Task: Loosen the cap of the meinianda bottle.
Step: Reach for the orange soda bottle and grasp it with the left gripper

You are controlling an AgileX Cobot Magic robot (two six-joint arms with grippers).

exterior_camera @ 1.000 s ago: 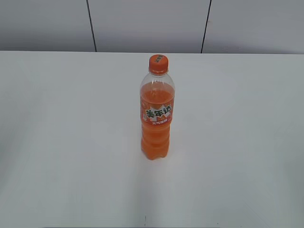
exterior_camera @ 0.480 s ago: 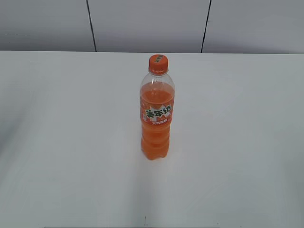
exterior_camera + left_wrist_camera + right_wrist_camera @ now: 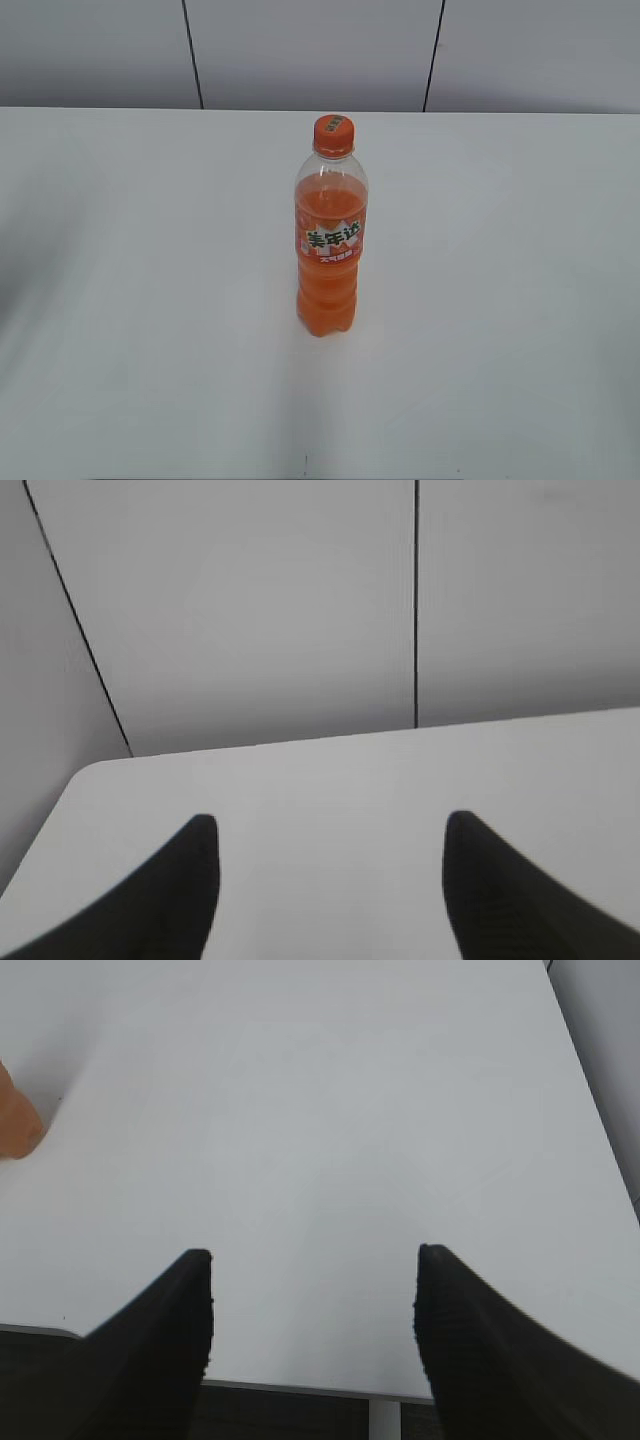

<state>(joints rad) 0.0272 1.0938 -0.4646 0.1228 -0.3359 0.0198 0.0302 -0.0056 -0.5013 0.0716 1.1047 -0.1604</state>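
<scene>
Nothing has moved since the earlier exterior frames: the meinianda bottle (image 3: pixel 331 240) stands at the same spot, upright, just right of frame center, and no arm has come into that view.

The cap (image 3: pixel 334 133) sits on the neck, orange, ribbed sides, faint mark on top. Label faces the camera, orange liquid fills most of the body. White table (image 3: pixel 130 300) all around it, bare on every side in the exterior view. Far table edge runs across the upper part of the frame against a grey panelled wall (image 3: pixel 300 50) with two dark seams.

Left gripper (image 3: pixel 330 830): two dark fingers rise from the bottom of the left wrist frame, spread wide, nothing between them. It looks over a rounded table corner at left toward the wall; the bottle does not show in this view.

Right gripper (image 3: pixel 315 1260): two dark fingers at the bottom of the right wrist frame, also spread wide, holding nothing. An orange sliver of the bottle (image 3: pixel 15 1120) shows at the left edge of that frame, well apart from the fingertips and up-left of them. The near table edge crosses just behind the fingers at the bottom; the table's right edge slants down the right side of the frame. Open white surface lies between gripper and bottle.
</scene>
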